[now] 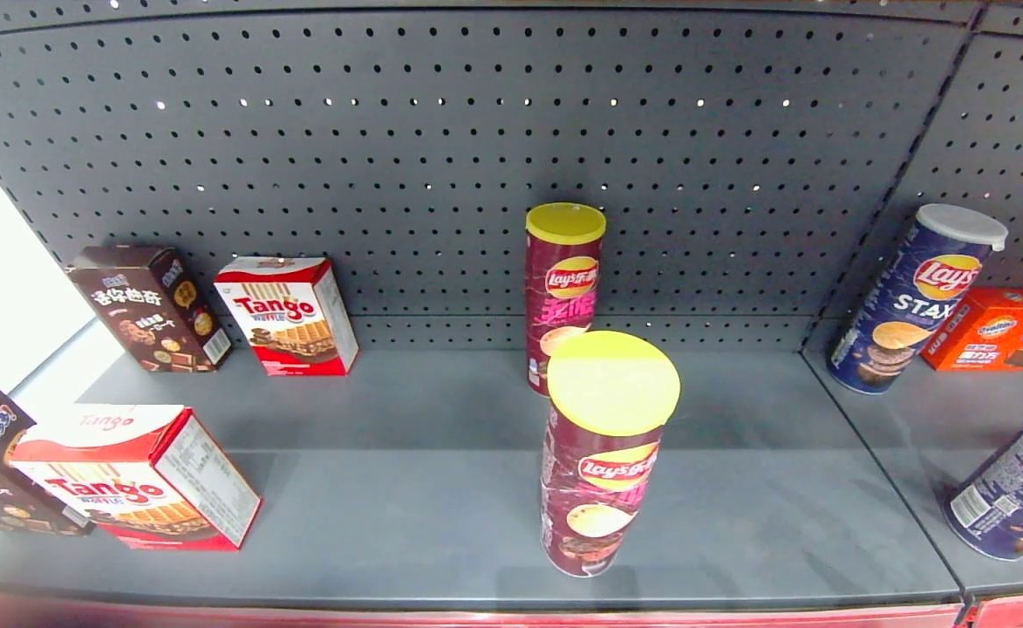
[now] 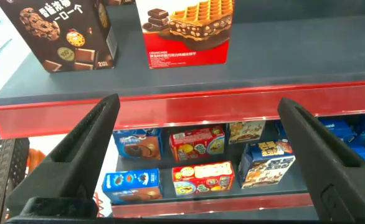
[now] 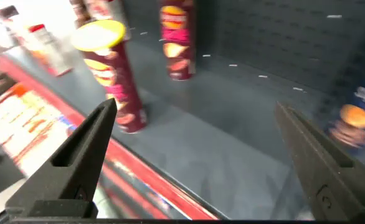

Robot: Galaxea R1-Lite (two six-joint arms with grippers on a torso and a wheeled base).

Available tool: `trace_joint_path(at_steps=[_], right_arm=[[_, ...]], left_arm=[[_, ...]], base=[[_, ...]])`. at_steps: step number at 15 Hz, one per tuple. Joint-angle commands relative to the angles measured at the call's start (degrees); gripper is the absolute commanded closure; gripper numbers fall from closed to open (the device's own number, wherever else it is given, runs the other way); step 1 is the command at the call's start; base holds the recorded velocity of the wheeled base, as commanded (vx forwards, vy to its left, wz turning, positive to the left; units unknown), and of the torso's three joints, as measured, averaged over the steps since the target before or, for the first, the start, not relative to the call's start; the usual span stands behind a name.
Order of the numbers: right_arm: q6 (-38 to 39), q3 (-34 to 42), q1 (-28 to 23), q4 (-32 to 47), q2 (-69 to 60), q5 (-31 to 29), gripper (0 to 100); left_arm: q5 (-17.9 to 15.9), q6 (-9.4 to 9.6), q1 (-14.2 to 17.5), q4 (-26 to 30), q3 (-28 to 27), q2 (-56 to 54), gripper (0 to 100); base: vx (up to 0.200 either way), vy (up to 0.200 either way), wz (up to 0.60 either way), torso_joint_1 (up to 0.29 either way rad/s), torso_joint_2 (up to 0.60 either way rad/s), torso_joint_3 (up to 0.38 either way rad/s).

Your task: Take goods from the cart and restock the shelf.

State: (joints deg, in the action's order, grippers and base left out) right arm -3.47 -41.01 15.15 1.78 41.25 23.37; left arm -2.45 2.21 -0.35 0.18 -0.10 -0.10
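I read my left gripper (image 2: 198,106) as spread wide, facing the red edge (image 2: 232,99) of the shelf (image 1: 406,488), just below a wafer box (image 2: 185,31). I see my right gripper (image 3: 196,107) spread too, before the shelf front. The near can (image 1: 607,462) stands upright near that front. The far can (image 1: 563,288) stands behind it, by the pegboard (image 1: 441,131).

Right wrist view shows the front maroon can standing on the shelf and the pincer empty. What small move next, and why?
Probably draw the right pincer straight back from the shelf to fetch the next item. It is open and holds nothing, the front maroon can stands upright clear of it, and the left pincer is open and empty too.
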Motion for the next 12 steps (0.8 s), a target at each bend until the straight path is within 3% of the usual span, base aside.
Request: trace_joint_path(at_steps=[1,4,12], right_arm=[[-0.04,-1.71,2.86,-0.73,4.98,0.01,0],[-0.13,-2.76,7.52,-4.94,10.87,-0.87,0],[-0.13,-0.74,16.66,-5.82,19.66,-6.23,0]], left_arm=[[-0.01,-0.01,0.0,-0.01,0.01,0.1,0],[-0.1,-0.01,0.0,-0.01,0.01,0.1,0],[-0.1,-0.01,0.0,0.08,0.01,0.1,0]], base=[[0.0,0.0,0.0,0.0,0.0,0.0],[0.0,0.0,0.0,0.0,0.0,0.0],[0.0,0.0,0.0,0.0,0.0,0.0]])
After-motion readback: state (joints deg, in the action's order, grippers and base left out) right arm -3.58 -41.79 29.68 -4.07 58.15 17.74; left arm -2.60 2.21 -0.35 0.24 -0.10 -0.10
